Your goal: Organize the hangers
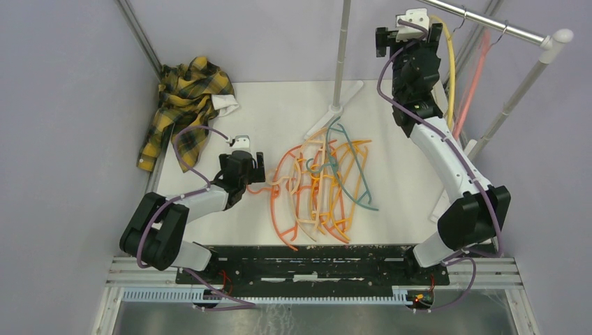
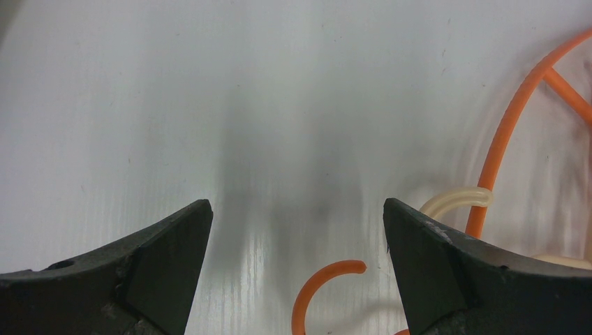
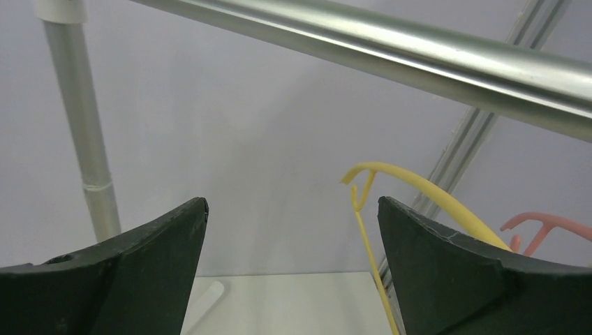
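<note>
A pile of hangers (image 1: 321,185) in orange, peach and yellow lies on the white table, with a teal hanger (image 1: 354,174) on its right side. My left gripper (image 1: 246,167) is open, low over the table at the pile's left edge. In the left wrist view its jaws (image 2: 297,209) stand wide apart, and an orange hook (image 2: 322,285) lies on the table between them, untouched. My right gripper (image 1: 408,43) is open and empty, raised beside the rail (image 1: 489,24). A yellow hanger (image 3: 419,188) and a pink hanger (image 3: 551,223) hang on the rail.
A yellow-black plaid shirt (image 1: 185,105) lies bunched at the table's back left corner. A silver pole (image 1: 342,56) stands on a white foot at the back middle. The rail (image 3: 391,42) runs just above my right gripper (image 3: 293,202). A peach hook (image 2: 454,200) lies by the left gripper's right finger.
</note>
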Robot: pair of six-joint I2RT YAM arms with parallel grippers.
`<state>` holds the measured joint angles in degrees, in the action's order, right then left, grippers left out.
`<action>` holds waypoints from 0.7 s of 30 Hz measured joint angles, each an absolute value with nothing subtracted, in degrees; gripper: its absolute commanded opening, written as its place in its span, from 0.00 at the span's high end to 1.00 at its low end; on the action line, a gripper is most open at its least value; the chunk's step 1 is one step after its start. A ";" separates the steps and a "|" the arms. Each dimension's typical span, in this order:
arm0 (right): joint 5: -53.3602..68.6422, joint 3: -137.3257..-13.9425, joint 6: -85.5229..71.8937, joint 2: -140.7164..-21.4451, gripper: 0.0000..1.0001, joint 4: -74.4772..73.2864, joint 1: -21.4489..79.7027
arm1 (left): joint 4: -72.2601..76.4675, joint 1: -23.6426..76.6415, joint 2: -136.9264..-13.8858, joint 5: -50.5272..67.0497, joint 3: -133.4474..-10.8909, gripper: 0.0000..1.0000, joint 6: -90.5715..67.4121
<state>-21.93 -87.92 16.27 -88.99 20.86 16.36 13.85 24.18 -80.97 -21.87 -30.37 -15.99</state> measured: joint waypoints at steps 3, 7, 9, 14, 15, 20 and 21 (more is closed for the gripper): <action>-23.03 -87.92 15.55 -89.71 0.00 21.87 14.59 | 13.85 24.18 -80.97 -21.87 -30.37 0.01 -15.99; -25.08 -87.90 14.50 -90.08 0.00 22.96 12.25 | 13.85 24.18 -80.99 -21.87 -30.37 0.01 -15.99; -26.22 -87.77 13.89 -90.04 0.00 23.92 11.46 | 13.85 24.18 -81.03 -21.85 -30.37 0.01 -15.99; -29.63 -84.71 12.69 -88.60 0.00 26.68 9.69 | 13.85 24.18 -81.41 -21.87 -30.37 0.01 -15.99; -30.50 -84.01 12.53 -88.20 0.00 26.96 9.43 | 13.85 24.18 -81.52 -21.85 -30.37 0.01 -15.99; -34.89 -81.54 11.51 -86.17 0.00 27.79 7.22 | 13.85 24.18 -81.65 -21.78 -30.37 0.01 -15.99; -35.81 -81.03 11.22 -85.60 0.00 28.08 6.59 | 13.85 24.18 -81.65 -21.74 -30.37 0.01 -15.97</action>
